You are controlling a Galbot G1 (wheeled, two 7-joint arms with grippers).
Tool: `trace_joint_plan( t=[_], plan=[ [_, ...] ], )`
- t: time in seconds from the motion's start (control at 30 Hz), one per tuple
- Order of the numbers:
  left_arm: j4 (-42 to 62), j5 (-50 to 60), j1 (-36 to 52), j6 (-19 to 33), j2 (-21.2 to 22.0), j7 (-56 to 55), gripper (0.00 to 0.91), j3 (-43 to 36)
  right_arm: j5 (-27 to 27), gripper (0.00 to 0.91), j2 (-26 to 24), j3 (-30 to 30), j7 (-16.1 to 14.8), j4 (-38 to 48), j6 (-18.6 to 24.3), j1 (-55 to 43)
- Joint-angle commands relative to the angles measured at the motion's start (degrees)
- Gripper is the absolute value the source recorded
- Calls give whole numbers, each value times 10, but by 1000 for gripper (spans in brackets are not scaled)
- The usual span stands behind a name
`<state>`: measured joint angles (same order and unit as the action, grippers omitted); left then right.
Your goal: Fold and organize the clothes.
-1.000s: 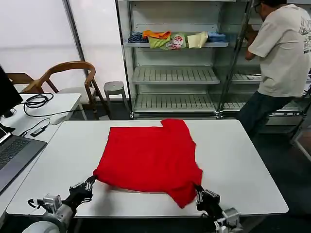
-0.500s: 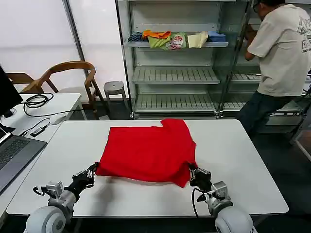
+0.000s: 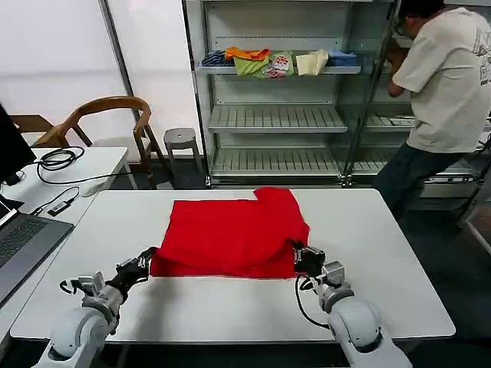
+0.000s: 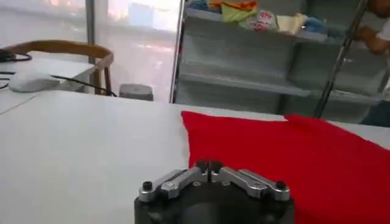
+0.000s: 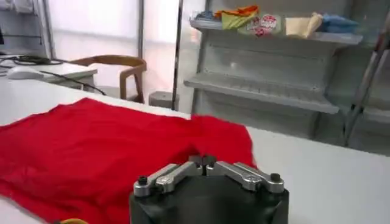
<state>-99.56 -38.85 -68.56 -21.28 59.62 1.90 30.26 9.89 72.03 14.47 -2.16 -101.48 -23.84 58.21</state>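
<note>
Head view: both pincers, apparently closed, at red T-shirt (image 3: 230,238) near-edge corners.

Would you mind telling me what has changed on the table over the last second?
Both grippers carried the near edge of the bright red cotton T-shirt away from the robot, folding it over itself. The left gripper and right gripper are shut on its near corners, now farther up the white table. The T-shirt's far edge and the folded garments on the shelf stayed put.
</note>
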Motion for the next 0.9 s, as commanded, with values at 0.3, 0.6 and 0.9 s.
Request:
trace_joint_plan(
  t=[0.3, 0.6, 0.9],
  plan=[
    [51, 4, 37, 3, -5, 5, 0, -16, -15, 0, 4, -3, -4, 66, 6, -48],
    [61, 10, 50, 5, -10, 11, 10, -33, -16, 0, 5, -3, -6, 77, 13, -47],
    [70, 15, 64, 11, -10, 12, 907, -43, -37, 907, 9, -3, -3, 89, 15, -48]
  ],
)
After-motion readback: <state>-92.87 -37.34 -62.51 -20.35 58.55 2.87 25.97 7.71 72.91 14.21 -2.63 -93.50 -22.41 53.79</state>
